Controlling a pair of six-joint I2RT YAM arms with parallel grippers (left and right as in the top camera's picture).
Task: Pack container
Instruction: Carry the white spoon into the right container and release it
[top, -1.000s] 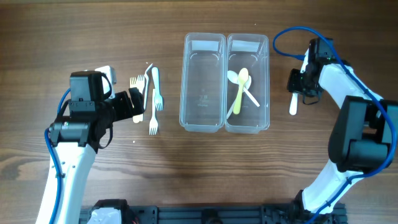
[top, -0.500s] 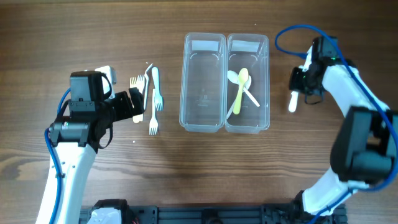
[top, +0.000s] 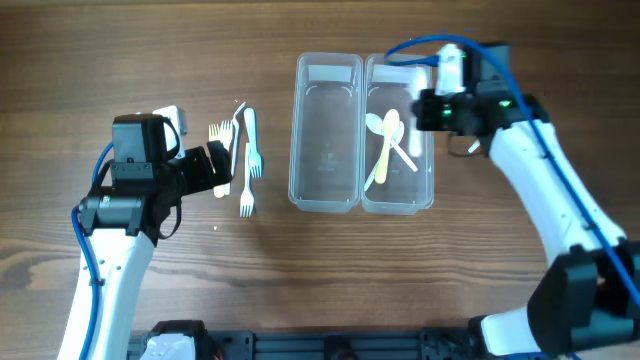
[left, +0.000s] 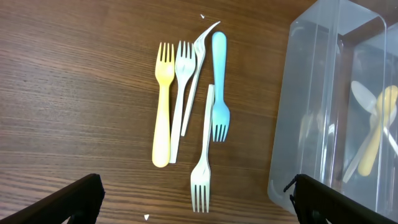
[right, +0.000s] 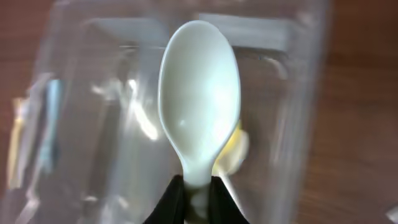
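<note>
Right gripper (right: 194, 198) is squeezed tight on the thin end of a pale spoon (right: 199, 93). The round bowl of the spoon sticks out past the fingertips, and its hollow side faces the wrist camera.

Right under the spoon is the container (top: 362, 150). It is a clear tub with two long bins joined side by side. Seen from above, this gripper hangs over the bin on its own arm's side, nearer to the end with the whitish strip than to the other end.

Down in that bin, just below the gripper, lie a yellow spoon (top: 385, 150) and two white spoons (top: 374, 123). They cross over each other.

Far off, past the other bin and on the other side of the tub, is the left gripper (left: 194, 185). Its fingers are spread wide apart and it holds nothing. It hangs above the wooden table (top: 300, 280).

Below it, a little bunch of forks lies on the wood. There is a yellow fork (left: 163, 112), a blue fork (left: 219, 87) and some white forks (left: 204, 155). The forks lie near the container but do not touch it.
</note>
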